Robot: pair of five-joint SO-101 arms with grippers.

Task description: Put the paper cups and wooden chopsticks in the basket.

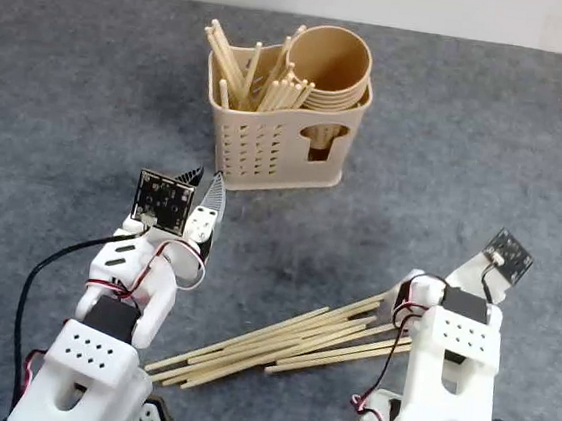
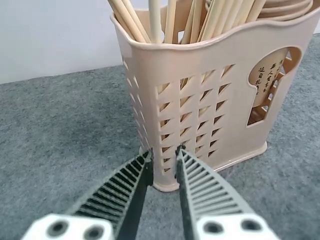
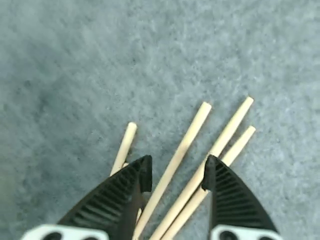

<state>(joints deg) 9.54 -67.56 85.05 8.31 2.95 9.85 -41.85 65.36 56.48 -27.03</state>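
While the left gripper (image 2: 163,151) hangs narrowly open and empty just beside the basket's (image 2: 210,100) lower corner, the right gripper (image 3: 175,166) stands half open over loose chopsticks (image 3: 190,134) on open carpet (image 3: 75,60); cups (image 1: 332,60) sit in the basket.

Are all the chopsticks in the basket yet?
No, a bunch of chopsticks lies loose on the gray mat, apart from the basket that holds the others.

Gripper (image 2: 163,152), slightly parted, faces the basket (image 2: 235,55) holding chopsticks (image 2: 170,20).
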